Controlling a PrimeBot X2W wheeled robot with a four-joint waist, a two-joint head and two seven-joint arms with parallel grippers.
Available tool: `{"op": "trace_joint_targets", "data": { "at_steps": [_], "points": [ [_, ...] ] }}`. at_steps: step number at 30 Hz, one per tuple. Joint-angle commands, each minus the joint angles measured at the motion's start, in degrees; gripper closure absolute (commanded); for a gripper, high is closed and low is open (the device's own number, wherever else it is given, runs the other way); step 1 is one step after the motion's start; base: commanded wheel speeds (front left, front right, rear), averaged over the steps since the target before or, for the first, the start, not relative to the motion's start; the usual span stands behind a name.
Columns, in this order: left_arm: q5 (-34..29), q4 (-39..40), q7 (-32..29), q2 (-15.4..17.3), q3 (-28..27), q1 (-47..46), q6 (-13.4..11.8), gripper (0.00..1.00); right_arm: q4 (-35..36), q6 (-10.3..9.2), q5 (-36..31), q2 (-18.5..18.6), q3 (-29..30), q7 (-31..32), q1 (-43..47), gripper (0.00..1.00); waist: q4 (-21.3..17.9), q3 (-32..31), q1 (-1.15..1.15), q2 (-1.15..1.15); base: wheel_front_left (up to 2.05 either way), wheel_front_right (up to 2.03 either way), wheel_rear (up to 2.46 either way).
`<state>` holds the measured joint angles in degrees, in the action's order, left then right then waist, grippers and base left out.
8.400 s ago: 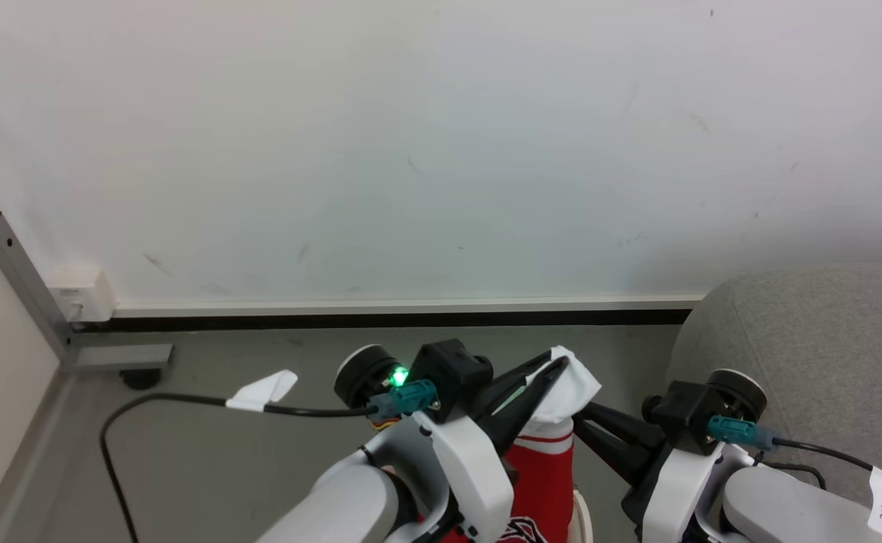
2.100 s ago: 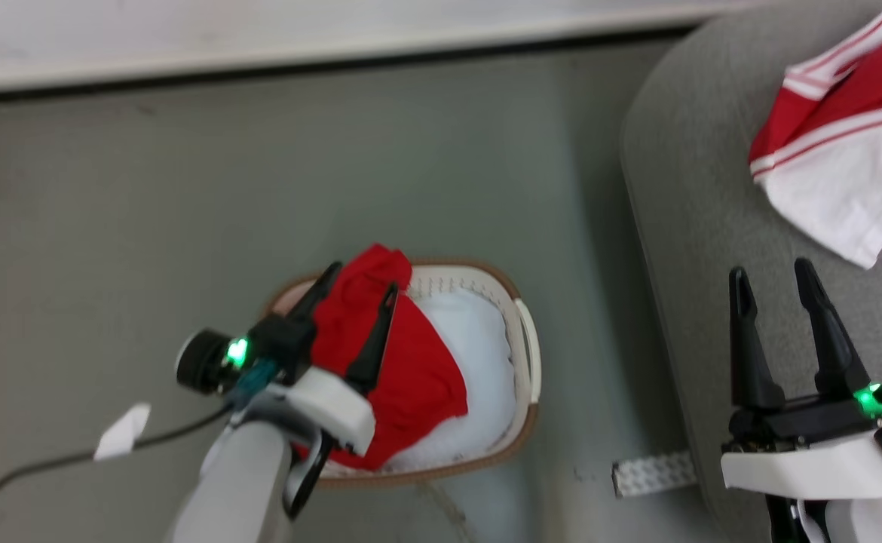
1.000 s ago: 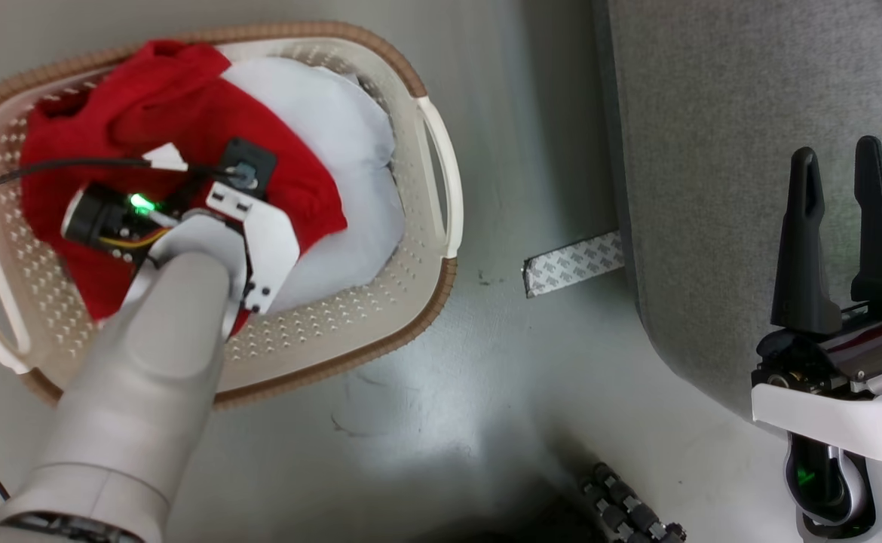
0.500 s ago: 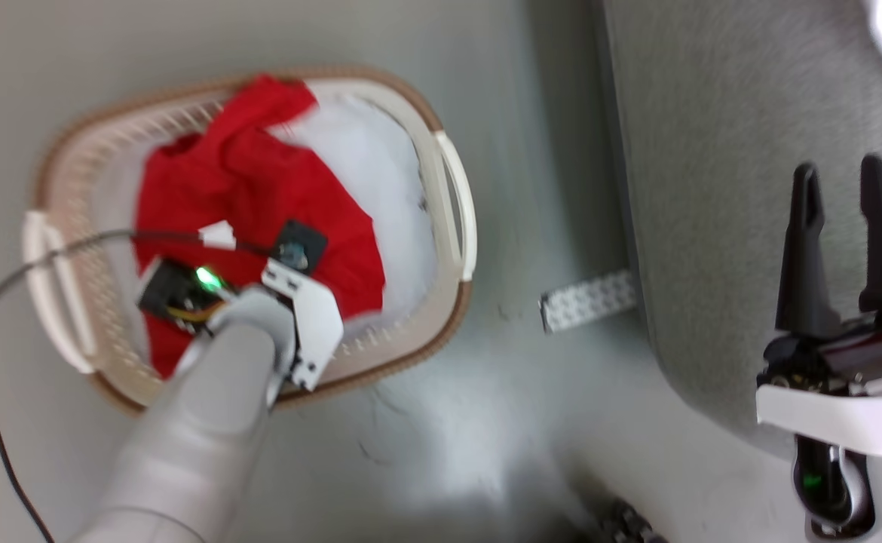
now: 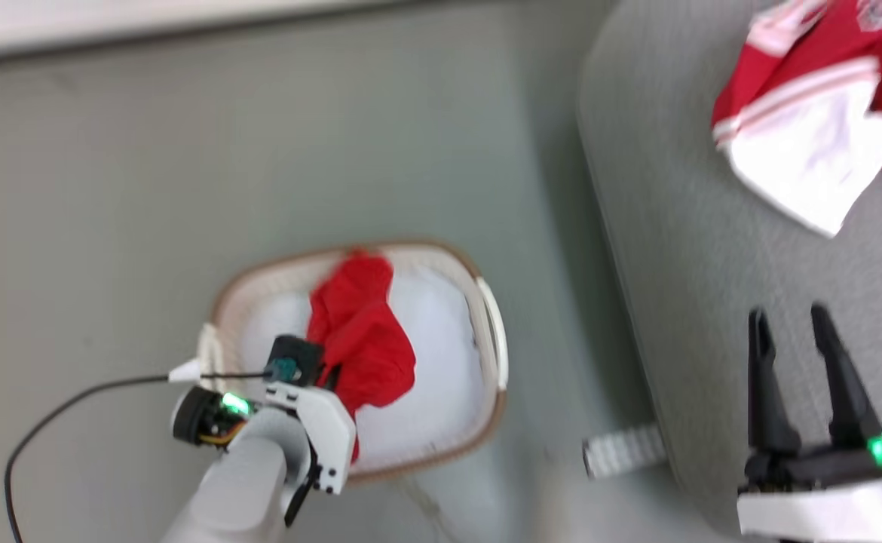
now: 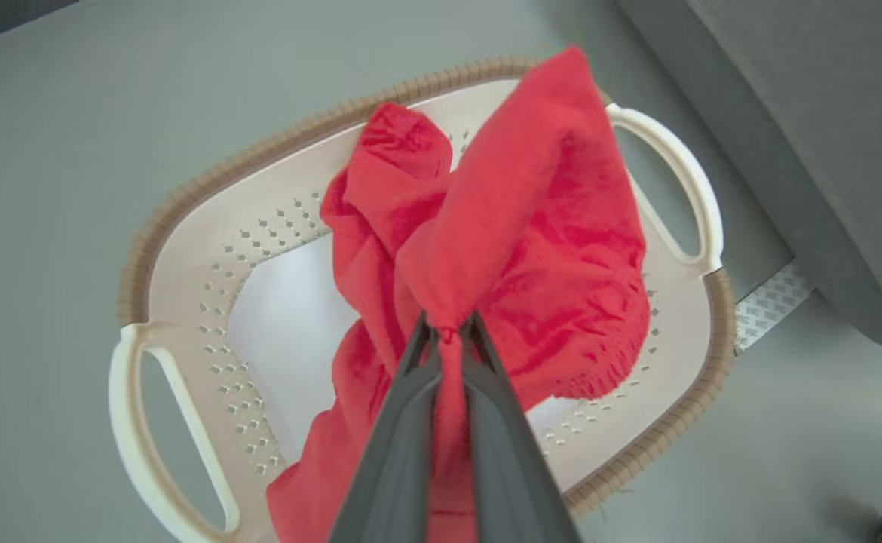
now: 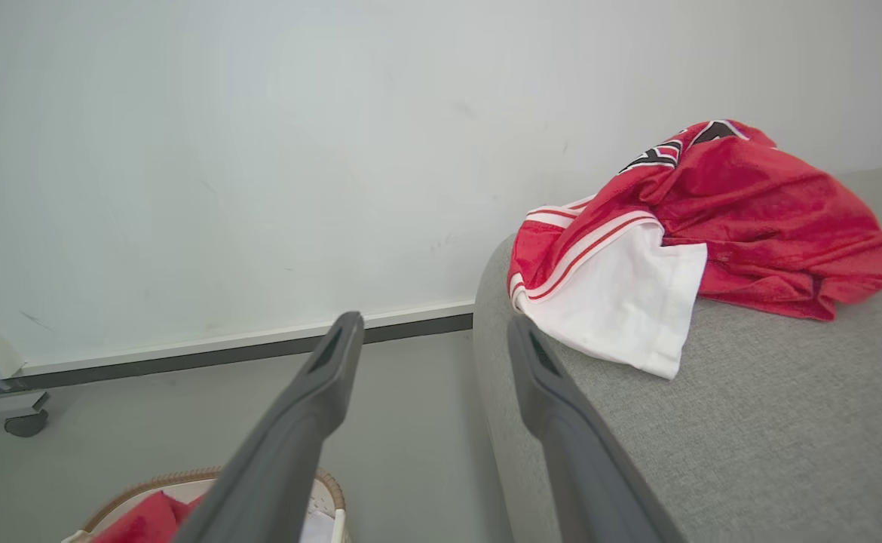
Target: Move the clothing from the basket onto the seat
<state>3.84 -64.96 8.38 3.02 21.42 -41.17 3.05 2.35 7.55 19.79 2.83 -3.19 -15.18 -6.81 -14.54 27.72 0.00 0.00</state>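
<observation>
My left gripper is shut on a pinch of the plain red garment, which hangs bunched from the fingers above the basket. From the head camera the red garment drapes past my left wrist over the cream, brown-rimmed basket. On the grey seat lies the red and white jersey. My right gripper is open and empty at the seat's near edge. In the right wrist view, that gripper points toward the jersey on the seat.
A pale bluish-white pad lines the basket floor. A patterned tape strip lies on the grey floor between basket and seat. A black cable trails left from my left wrist. The white wall and dark baseboard run behind.
My left gripper has shut on the red garment and raised it, so the cloth now hangs gathered instead of spread. The head camera has shifted. The right gripper stays open.
</observation>
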Motion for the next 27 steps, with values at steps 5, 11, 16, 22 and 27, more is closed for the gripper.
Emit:
{"op": "trace_joint_targets", "data": {
  "at_steps": [5, 11, 16, 22, 27],
  "points": [
    [4.5, 4.5, 1.5, -0.1, 1.1, 3.8, 1.1, 1.0, -1.4, -0.13, -2.1, 0.1, 1.0, 0.0, 5.3, 0.0, 4.3, -15.0, 0.0, 0.0, 0.0, 0.0, 0.0],
    [8.4, 11.0, 0.4, -0.1, 3.0, 5.3, 0.6, 1.0, -1.9, -0.13, -2.9, 0.1, 1.5, 0.0, 8.0, 0.0, 5.5, -19.1, 0.0, 0.0, 0.0, 0.0, 0.0],
    [10.4, 19.2, -1.4, -0.1, 4.5, 5.9, -0.1, 1.0, -2.2, -0.13, -2.9, 0.1, 1.3, 0.1, 10.0, 0.0, 6.7, -22.1, 0.0, 0.0, 0.0, 0.0, 0.0],
    [12.1, 30.0, -5.5, 0.8, 4.7, 8.4, 0.0, 1.0, -3.3, -0.13, -3.1, 0.1, -0.3, 0.0, 12.1, 0.0, 7.5, -26.0, 0.0, 0.0, 0.0, 0.0, 0.0],
    [13.2, 41.6, -11.3, 3.4, 5.7, 11.4, 1.0, 1.0, -3.9, -0.13, -4.5, 0.1, -2.2, 0.0, 12.9, 0.0, 7.7, -28.0, 0.0, 0.0, 0.0, 0.0, 0.0]
  ]
}}
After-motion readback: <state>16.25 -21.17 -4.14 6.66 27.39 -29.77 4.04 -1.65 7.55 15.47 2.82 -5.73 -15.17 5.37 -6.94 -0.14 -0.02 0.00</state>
